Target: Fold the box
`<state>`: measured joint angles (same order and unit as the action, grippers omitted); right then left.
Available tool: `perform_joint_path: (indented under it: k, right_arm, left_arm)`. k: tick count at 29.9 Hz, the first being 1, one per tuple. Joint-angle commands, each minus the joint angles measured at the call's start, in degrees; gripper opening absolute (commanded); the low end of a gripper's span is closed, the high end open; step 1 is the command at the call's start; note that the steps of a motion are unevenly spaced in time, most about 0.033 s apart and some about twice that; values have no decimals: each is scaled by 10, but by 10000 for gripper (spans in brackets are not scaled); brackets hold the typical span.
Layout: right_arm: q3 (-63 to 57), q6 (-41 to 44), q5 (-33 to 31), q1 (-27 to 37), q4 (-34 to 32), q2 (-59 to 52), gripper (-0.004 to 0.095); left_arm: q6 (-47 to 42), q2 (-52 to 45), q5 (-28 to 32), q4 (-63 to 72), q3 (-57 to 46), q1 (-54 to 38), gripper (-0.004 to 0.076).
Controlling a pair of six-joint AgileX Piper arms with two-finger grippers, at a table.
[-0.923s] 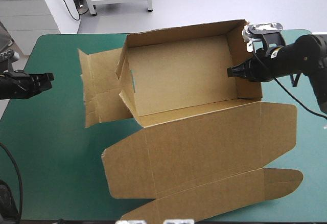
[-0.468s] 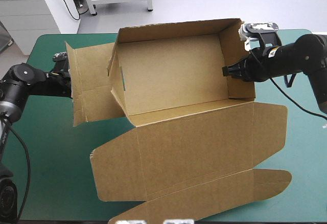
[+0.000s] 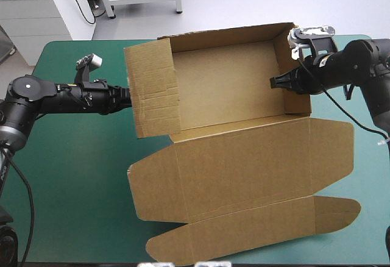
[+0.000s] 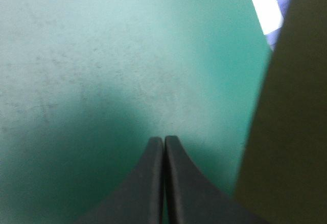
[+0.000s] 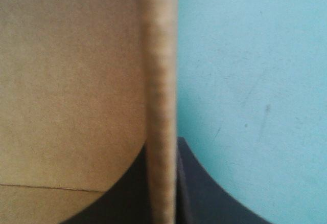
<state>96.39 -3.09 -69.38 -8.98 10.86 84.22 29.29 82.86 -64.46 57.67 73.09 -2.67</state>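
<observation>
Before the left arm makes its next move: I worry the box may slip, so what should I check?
1. Right gripper shut on the box at its right wall: ok.
2. Left gripper shut, at the outer face of the left flap: ok.
3. Left gripper touching that flap: cannot tell.
4. Flap raised: ok; tucked in: cannot tell.
5. Lid sticking out from the box's front edge, clear of both arms: ok.
</observation>
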Motion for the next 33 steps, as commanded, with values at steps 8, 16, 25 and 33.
perform_joint_path:
  k: [8,16,25,33]
  right_arm:
    - [18,10,50,3,-7,-1,-19]
    - [18,10,46,3,-11,14,-19]
    - [18,15,47,3,-21,15,-18]
    - [18,16,48,3,-25,15,-18]
  left_arm:
    - [13,-27,-82,148,15,3,-8]
    - [38,-28,-94,165,15,3,69]
    - [71,-28,-86,183,15,27,545]
    - [71,-28,-94,190,15,53,547]
